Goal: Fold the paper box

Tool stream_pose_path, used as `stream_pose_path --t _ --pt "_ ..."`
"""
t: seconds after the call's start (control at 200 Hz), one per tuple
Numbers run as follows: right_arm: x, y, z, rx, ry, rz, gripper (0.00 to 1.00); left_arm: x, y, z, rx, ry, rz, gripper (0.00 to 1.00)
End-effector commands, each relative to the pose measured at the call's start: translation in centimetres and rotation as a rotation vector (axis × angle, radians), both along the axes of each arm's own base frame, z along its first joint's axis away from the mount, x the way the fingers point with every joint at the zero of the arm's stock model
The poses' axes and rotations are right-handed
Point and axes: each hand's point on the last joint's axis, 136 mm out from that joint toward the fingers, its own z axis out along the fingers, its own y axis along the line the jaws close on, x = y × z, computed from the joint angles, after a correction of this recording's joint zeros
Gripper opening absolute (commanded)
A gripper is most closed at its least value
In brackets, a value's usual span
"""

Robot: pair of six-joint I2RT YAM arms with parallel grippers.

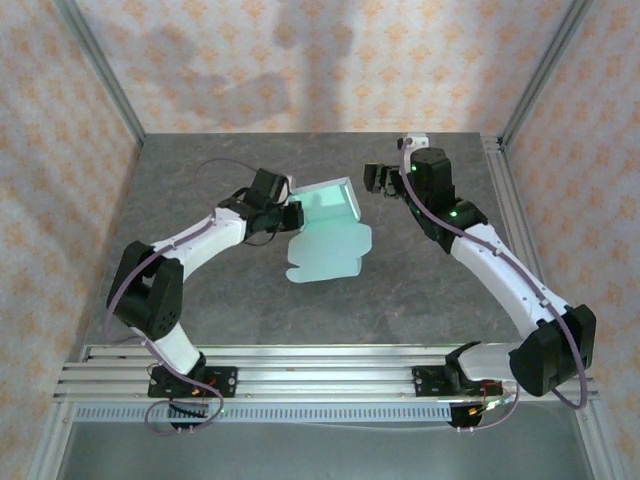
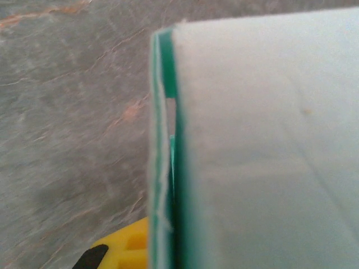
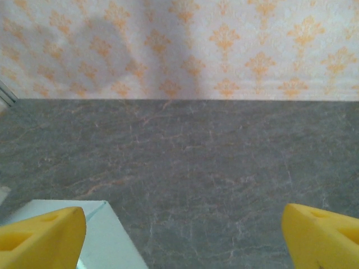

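Here, at the centre of the overhead frame, the paper box (image 1: pixel 330 240) is held above the grey table (image 1: pixel 200 290), its upper part showing a raised rim. The left gripper (image 1: pixel 287 215) is clenched on the paper box at its left edge. In the left wrist view the card covers the right side, above a yellow finger (image 2: pixel 126 249) at the bottom. The right gripper (image 1: pixel 374 180), just beside the box's upper right corner, is released, jaws wide. In its wrist view the card's corner lies at lower left.

A lab robot cell: aluminium frame posts (image 1: pixel 100 70), patterned wall panels (image 1: pixel 330 50), grey table (image 1: pixel 400 290), slotted mounting rails (image 1: pixel 320 365)
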Motion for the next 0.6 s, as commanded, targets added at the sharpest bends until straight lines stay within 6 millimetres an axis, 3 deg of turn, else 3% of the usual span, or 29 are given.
stream_pose_path --t 0.0,0.31,0.43,0.596 --pt "-0.4 0.0 -2.3 -0.019 0.074 0.013 0.9 -5.1 2.9 -0.2 0.165 0.172 -0.137 0.0" --pt "-0.2 0.5 -4.4 -0.07 0.122 0.056 0.9 -9.4 7.2 -0.2 0.368 0.445 -0.328 0.0" --pt "0.0 0.8 -4.9 -0.08 0.132 0.072 0.9 -9.7 8.7 -1.0 0.47 0.549 -0.339 0.0" --pt "0.2 0.9 -5.5 -0.098 0.139 0.08 0.9 -8.5 9.8 -2.4 0.567 0.633 -0.329 0.0"
